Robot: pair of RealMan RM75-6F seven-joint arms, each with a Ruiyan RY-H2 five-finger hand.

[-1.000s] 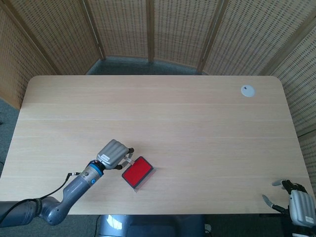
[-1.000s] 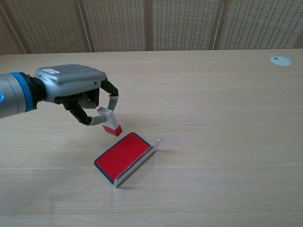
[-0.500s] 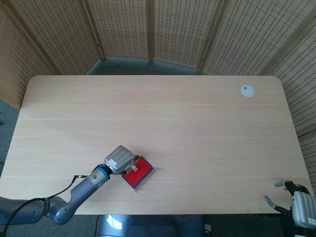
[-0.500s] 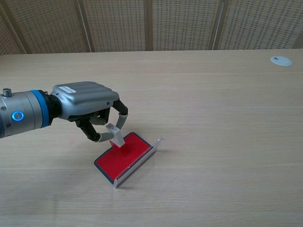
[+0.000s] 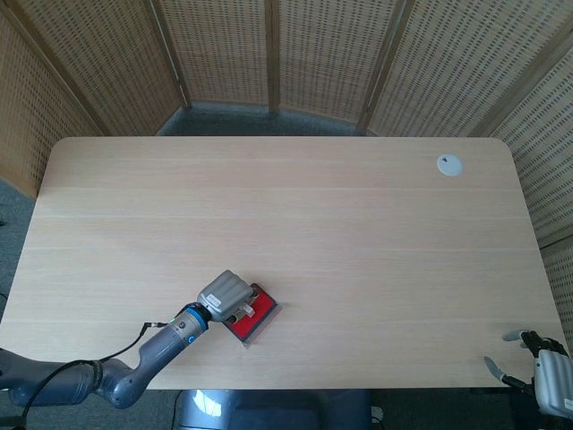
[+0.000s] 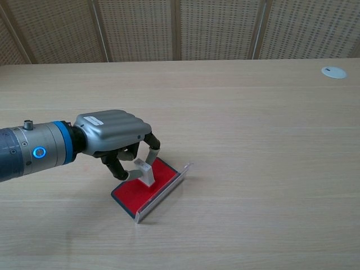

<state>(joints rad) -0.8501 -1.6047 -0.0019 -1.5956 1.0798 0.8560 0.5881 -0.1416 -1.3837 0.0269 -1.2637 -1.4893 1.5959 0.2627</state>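
Observation:
A flat red pad (image 6: 152,183) with a clear raised lip (image 6: 164,192) along its right side lies near the table's front edge, seen also as the red pad (image 5: 255,313) in the head view. My left hand (image 6: 115,138) hovers over it and pinches a small clear block (image 6: 145,171) whose lower end presses onto the red surface. In the head view the left hand (image 5: 226,295) covers the pad's left part. My right hand (image 5: 551,367) shows only at the bottom right corner, off the table, fingers apart, holding nothing.
A small white round disc (image 5: 449,164) sits flush in the table at the far right, also seen as the disc (image 6: 333,71) in the chest view. Woven screens stand behind the light wooden table (image 5: 295,215).
My left hand has moved right and down with the clear block, from left of the red pad to over it; the block's red end now rests on the pad.

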